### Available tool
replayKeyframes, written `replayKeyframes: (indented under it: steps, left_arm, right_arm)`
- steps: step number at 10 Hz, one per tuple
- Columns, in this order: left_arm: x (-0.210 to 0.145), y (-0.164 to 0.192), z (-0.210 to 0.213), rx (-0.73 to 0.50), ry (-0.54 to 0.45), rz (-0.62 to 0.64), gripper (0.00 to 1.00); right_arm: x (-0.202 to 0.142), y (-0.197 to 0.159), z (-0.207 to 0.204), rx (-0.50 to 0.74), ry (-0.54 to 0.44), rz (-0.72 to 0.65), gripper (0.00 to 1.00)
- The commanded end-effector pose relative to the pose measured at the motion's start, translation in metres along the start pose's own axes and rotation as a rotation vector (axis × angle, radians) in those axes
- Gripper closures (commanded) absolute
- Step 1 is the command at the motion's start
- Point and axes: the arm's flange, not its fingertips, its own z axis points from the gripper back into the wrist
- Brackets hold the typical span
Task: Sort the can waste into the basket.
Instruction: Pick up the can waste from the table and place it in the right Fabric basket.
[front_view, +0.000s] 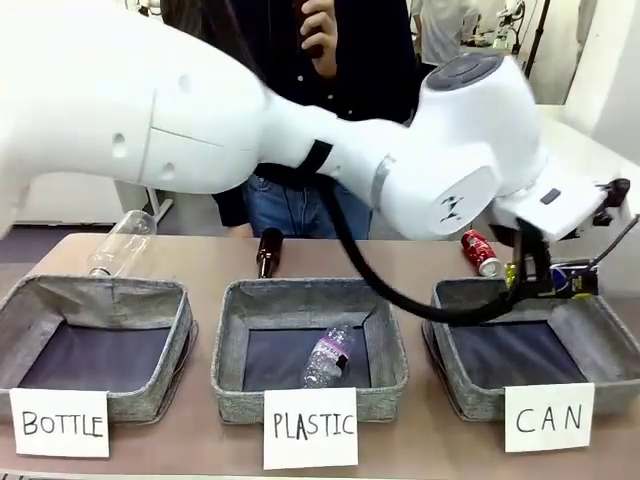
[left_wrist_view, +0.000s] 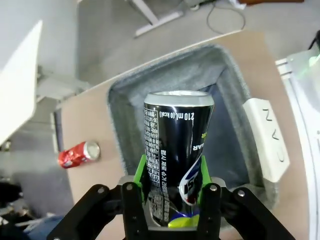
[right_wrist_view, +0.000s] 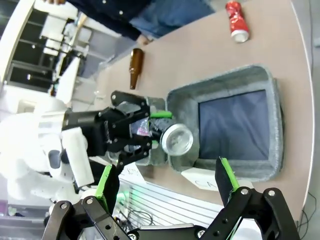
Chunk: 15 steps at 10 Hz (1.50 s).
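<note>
Black-and-silver can (left_wrist_view: 176, 150) sits clamped between my left gripper's (left_wrist_view: 171, 181) green pads, directly above the CAN basket (left_wrist_view: 227, 75); my right gripper (right_wrist_view: 167, 182) gapes.

The front view looks low across the worktop (front_view: 230, 265) at the person, three baskets close before it. The left wrist view looks steeply down, close over the CAN basket (left_wrist_view: 125, 100). The right wrist view looks down from higher; both share that basket (right_wrist_view: 220, 90) and the red can (left_wrist_view: 79, 154).
</note>
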Motion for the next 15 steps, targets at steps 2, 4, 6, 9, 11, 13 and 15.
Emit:
replayKeyframes:
  steps: [2,4,6,9,11,13,15]
  left_arm:
    - [0.029,0.011,-0.007,-0.056,0.074,0.044,0.43]
    - [0.027,0.010,-0.006,-0.061,0.091,0.050,0.00]
    - [0.025,0.009,-0.002,-0.053,0.096,0.048,0.00]
    - [0.021,0.010,-0.002,-0.049,0.113,0.059,0.00]
    - [0.017,0.010,0.011,-0.104,0.156,0.092,0.00]
    - [-0.003,0.004,0.060,-0.214,0.235,0.151,0.00]
    - [-0.055,-0.003,0.137,-0.219,0.262,0.226,0.00]
  right_arm:
    - [0.000,-0.001,0.000,-0.002,-0.017,-0.018,0.00]
    - [0.000,-0.001,0.000,-0.002,-0.017,-0.018,0.00]
    - [0.000,-0.001,0.000,-0.002,-0.017,-0.018,0.00]
    - [0.000,-0.001,0.000,-0.002,-0.017,-0.018,0.00]
    - [0.000,-0.001,0.001,0.001,-0.005,-0.003,0.00]
    - [0.018,0.009,-0.016,0.025,-0.034,0.007,0.00]
    - [0.050,0.035,-0.056,0.079,-0.044,0.012,0.00]
